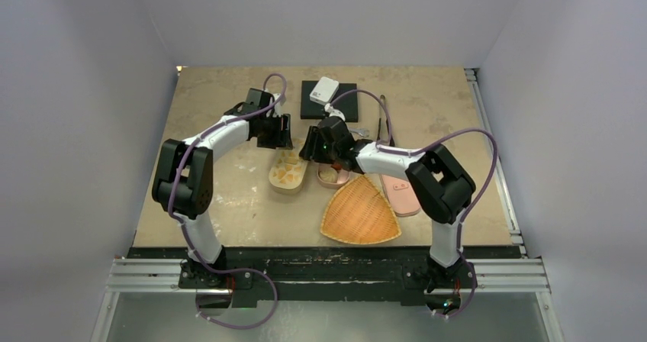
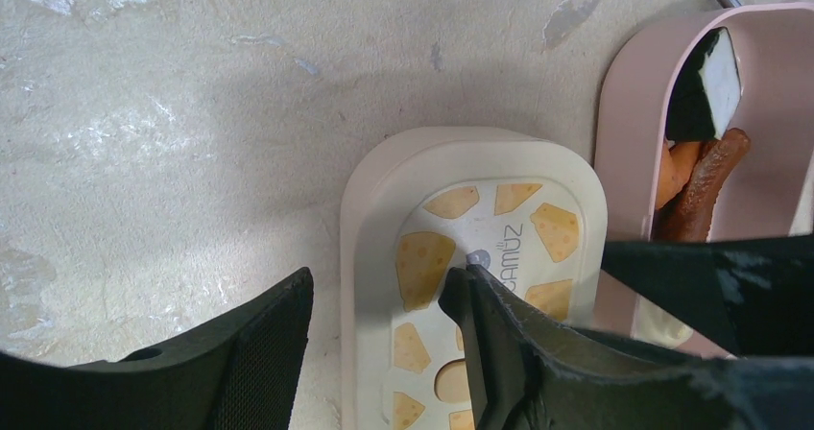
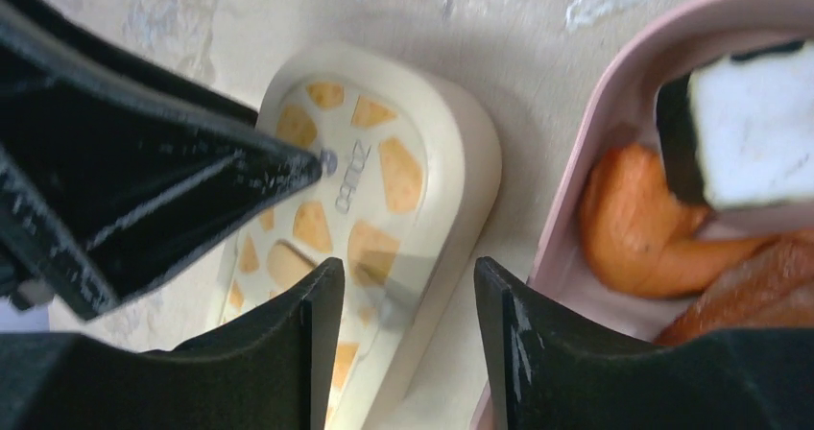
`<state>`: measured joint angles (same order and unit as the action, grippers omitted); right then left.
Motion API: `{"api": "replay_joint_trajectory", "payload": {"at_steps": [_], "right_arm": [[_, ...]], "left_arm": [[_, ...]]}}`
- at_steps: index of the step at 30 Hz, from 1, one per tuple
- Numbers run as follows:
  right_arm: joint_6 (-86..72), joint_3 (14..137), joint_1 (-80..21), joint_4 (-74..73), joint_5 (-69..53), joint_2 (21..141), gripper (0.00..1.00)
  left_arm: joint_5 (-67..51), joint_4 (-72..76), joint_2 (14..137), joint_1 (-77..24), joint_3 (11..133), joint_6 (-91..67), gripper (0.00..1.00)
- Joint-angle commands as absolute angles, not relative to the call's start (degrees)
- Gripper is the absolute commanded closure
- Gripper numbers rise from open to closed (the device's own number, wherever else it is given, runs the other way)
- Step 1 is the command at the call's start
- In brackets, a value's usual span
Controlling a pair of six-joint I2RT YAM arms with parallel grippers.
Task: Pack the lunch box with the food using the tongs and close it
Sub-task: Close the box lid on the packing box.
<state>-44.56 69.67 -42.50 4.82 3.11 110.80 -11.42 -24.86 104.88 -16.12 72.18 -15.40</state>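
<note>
Looks like the packing part is pretty much done and we're at the close-it step. The pink lunch box (image 2: pixel 624 113) sits on the table with food in it: the black-and-white piece (image 2: pixel 715 84), the brown sausage (image 2: pixel 706 185) and an orange bit (image 2: pixel 672 166) beside it. I can't spot any food on the woven tray (image 1: pixel 360 212) from the overhead view. What looks like the tongs (image 1: pixel 384 120) lies just right of centre, right up against the right arm, but nobody's using them.

Both arms are crowded over the cream lid (image 2: pixel 384 190) with the cheese pattern, which lies flat on the table just beside the box. The left gripper (image 2: pixel 379 286) has its jaws spread fairly wide, with one finger over the bare table and the other over the lid's printed face, so it straddles that rim. The right gripper (image 3: pixel 408 272) is spread too, with the lid's opposite rim showing in the gap. Neither one is actually pinching anything as far as I can tell.

My guess for the next move: one claw has to drop and close on a rim, lift the lid, carry it sideways over the box and line up the rounded ends. The two claws are super close together, so bumping each other is the thing to watch
</note>
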Motion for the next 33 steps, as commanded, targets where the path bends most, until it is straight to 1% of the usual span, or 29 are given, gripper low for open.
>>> {"api": "replay_joint_trajectory", "payload": {"at_steps": [1, 6, 10, 15, 20, 25, 30, 33], "right_arm": [[-44.73, 68.0, -44.07, 1.14, 3.89, 105.67, 0.43], [-45.82, 67.1, -47.09, 0.11, 4.02, 103.02, 0.41], [-47.1, 65.88, -49.13, 0.09, 3.35, 102.52, 0.42], [-48.96, 64.24, -52.27, 0.09, 2.64, 105.08, 0.44], [-50.96, 59.68, -53.87, 0.09, 3.09, 106.61, 0.47], [-52.47, 56.53, -54.23, 0.09, 3.99, 108.69, 0.47], [-53.18, 56.0, -54.23, -2.13, 4.32, 111.27, 0.48], [-53.92, 54.81, -54.23, -3.11, 4.65, 111.8, 0.5]], "left_arm": [[-6.25, -28.99, 106.9, -16.28, 69.87, -13.14, 0.45], [-6.14, -29.35, 106.53, -16.33, 69.96, -12.84, 0.46], [-6.18, -29.62, 106.5, -16.35, 70.04, -12.76, 0.46], [-6.09, -29.87, 106.67, -16.35, 70.1, -12.66, 0.46], [-5.82, -30.1, 106.54, -16.35, 70.22, -12.57, 0.46], [-6.0, -30.28, 106.2, -16.35, 70.32, -12.58, 0.46], [-6.22, -30.0, 105.4, -16.35, 69.86, -12.56, 0.46], [-6.91, -30.23, 105.47, -16.35, 69.81, -12.53, 0.47]]}}
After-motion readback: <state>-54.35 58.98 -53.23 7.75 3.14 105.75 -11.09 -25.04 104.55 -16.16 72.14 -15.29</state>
